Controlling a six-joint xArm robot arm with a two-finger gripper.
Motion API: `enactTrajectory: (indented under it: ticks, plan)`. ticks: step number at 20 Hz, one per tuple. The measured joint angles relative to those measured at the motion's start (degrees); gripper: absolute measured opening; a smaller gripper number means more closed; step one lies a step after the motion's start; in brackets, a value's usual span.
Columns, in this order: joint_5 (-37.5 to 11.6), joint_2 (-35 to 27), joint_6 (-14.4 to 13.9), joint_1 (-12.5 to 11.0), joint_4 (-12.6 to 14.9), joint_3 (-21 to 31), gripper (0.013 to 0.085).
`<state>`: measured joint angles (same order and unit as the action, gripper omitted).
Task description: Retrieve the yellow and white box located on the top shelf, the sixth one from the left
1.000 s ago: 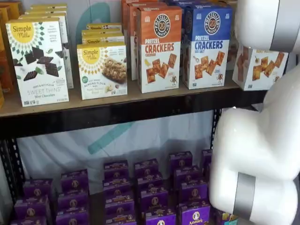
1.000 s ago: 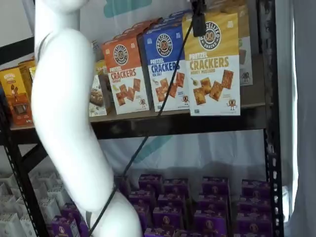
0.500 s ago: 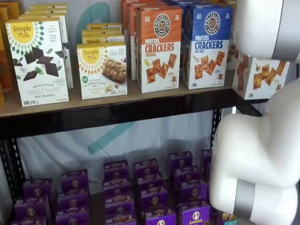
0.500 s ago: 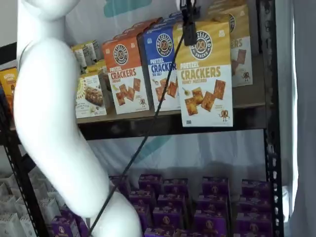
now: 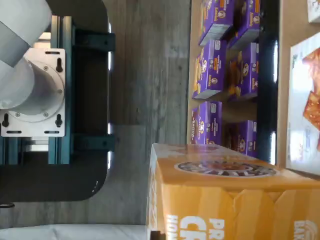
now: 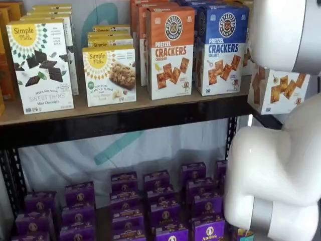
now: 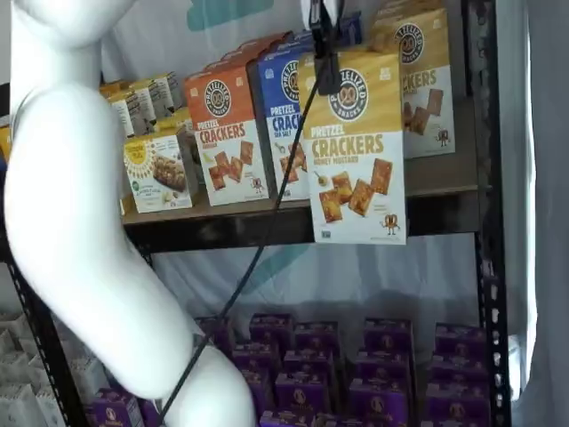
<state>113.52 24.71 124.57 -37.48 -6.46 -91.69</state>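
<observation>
The yellow and white box [image 7: 356,147] hangs upright in the air in front of the top shelf [image 7: 267,227], its lower edge below the shelf's dark front beam. My gripper [image 7: 329,76] grips it from above at its yellow top; one black finger shows on the box's front, so it is shut on the box. In a shelf view only the box's white lower part [image 6: 278,90] shows past my white arm, off the right end of the top shelf [image 6: 125,118]. The wrist view shows the box's yellow top [image 5: 225,200] close up.
An orange-topped [image 6: 170,52] and a blue-topped Pretzel Crackers box [image 6: 220,47] stand on the top shelf beside Simple Mills boxes [image 6: 40,65]. Another yellow box [image 7: 422,80] stands behind the held one. Purple boxes [image 7: 382,356] fill the level below. A black upright [image 7: 484,222] stands right. My white arm [image 7: 80,222] fills the left.
The yellow and white box has come forward off the shelf in my gripper, moving left and lower in the shelf view. My arm has drawn back with it.
</observation>
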Motion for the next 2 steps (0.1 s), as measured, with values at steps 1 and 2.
enactTrajectory:
  ticks: [1, 2]
  plan:
    - [0.0, 0.3, 0.0, 0.0, 0.0, 0.4, 0.0610]
    - [0.1, 0.6, 0.0, 0.0, 0.0, 0.8, 0.0610]
